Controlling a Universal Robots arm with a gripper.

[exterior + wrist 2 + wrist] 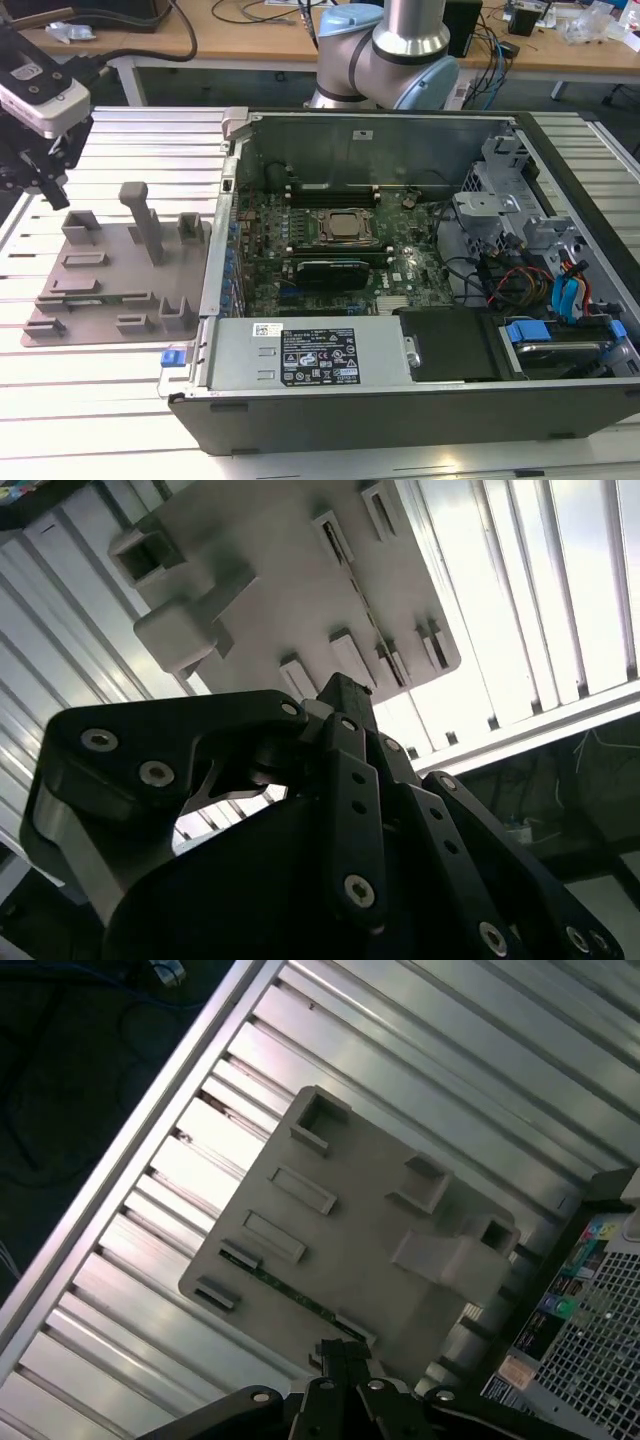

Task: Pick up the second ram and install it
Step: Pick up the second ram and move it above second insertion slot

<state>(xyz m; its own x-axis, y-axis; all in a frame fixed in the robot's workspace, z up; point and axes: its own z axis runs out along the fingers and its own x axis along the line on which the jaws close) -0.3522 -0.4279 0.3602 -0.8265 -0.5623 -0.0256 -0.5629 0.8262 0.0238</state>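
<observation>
- My jaws hang pinched together, empty, over the grey tray (370, 1225).
- Second ram (295, 1295) lies low in it; descending skewed, I'd clip a peg (450, 1257).

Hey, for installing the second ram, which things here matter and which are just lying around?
Belongs to the job: gripper; second ram, lying in the grey tray; memory slots in the open computer case.
Just lying about: power supply; drive cables; desk behind.
</observation>
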